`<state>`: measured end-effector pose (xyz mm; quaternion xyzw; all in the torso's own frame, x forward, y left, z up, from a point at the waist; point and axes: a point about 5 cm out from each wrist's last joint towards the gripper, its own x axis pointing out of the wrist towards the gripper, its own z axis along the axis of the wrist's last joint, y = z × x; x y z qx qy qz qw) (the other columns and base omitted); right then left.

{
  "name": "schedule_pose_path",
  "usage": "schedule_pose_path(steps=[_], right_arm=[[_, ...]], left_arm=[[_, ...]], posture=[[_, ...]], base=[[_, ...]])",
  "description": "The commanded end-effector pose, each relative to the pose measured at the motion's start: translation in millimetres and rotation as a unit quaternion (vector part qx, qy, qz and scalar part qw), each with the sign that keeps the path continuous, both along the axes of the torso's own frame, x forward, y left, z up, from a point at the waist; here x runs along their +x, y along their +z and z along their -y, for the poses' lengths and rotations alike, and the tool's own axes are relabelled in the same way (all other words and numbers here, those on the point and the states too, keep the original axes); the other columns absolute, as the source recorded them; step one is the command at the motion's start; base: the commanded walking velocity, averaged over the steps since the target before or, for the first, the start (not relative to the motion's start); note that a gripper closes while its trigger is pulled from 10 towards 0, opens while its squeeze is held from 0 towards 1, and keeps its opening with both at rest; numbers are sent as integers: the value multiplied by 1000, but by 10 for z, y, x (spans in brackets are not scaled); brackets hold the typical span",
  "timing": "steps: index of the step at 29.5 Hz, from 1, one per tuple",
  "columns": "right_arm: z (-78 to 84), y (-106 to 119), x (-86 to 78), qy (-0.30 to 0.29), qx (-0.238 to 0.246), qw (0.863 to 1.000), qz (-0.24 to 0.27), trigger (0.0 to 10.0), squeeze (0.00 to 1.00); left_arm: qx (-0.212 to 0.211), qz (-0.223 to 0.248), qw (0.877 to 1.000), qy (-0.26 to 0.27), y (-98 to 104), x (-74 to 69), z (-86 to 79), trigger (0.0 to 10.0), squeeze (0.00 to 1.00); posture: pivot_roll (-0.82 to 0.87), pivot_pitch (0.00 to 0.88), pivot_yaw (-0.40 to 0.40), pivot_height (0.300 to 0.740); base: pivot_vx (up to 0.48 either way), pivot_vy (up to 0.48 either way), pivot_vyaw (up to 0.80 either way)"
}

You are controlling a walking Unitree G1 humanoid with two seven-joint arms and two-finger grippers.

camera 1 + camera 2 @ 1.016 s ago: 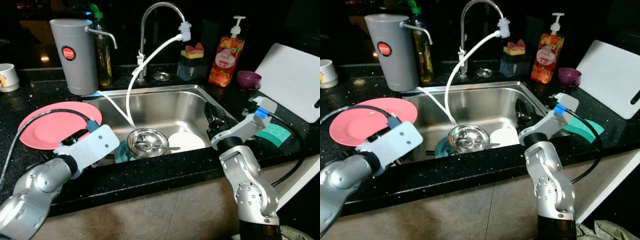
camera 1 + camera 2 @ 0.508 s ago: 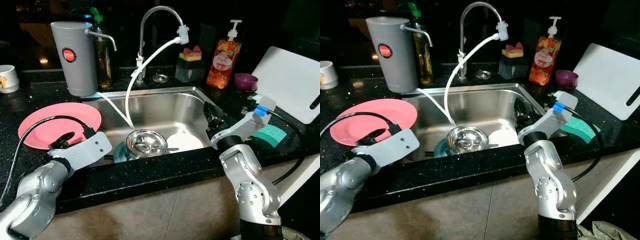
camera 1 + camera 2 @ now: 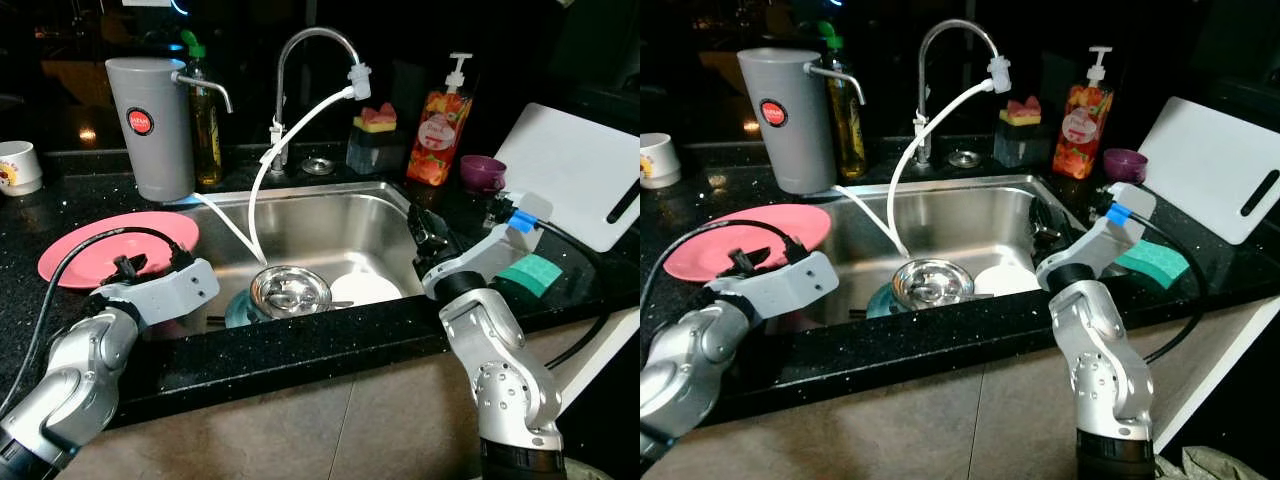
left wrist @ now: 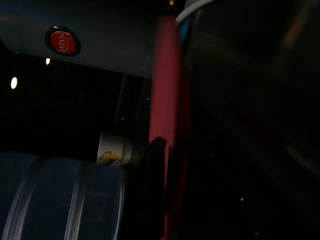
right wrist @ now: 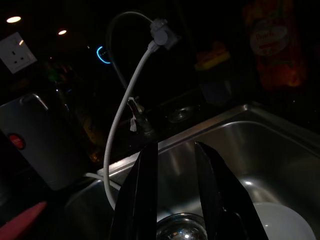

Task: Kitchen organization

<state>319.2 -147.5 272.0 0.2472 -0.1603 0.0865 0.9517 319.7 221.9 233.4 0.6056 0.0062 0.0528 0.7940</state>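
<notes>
evidently little was done: steel bowl (image 3: 290, 290) and white plate (image 3: 367, 287) lay in the sink (image 3: 330, 215), centre frame. right gripper (image 5: 175, 165), slightly open, held nothing; left gripper's (image 3: 125, 268) opening unclear, at the pink plate (image 3: 100, 245), left.

Home kitchen, dim light. Steel sink (image 3: 330, 215) at frame centre in black speckled counter (image 3: 300, 345), tap (image 3: 300, 60) behind. Soap bottle (image 3: 440, 125) upper right, cutting board (image 3: 580, 175) far right, dishes in basin.
</notes>
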Motion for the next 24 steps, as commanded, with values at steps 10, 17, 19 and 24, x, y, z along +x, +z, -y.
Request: schedule_pose_path(steps=[10, 17, 19, 24], right_arm=[[-50, 87, -5, 18, 12, 1000, 8, 10000, 0], [-418, 189, -88, 226, 79, 971, 8, 10000, 0], [-519, 185, -128, 277, 80, 958, -1, 10000, 0], [-604, 68, -111, 322, 101, 940, -56, 10000, 0]], left_arm=[[45, 50, 997, -42, -44, 39, 121, 10000, 0], [75, 132, 969, -194, 156, -70, 466, 10000, 0], [86, 144, 958, -234, 181, -116, 546, 10000, 0], [107, 171, 928, -314, 222, -202, 712, 10000, 0]], posture=[[113, 86, -90, 740], [122, 82, -94, 740], [125, 78, -92, 740], [125, 71, -93, 740]], base=[[0, 0, 0], [0, 0, 0], [0, 0, 0], [0, 0, 0]])
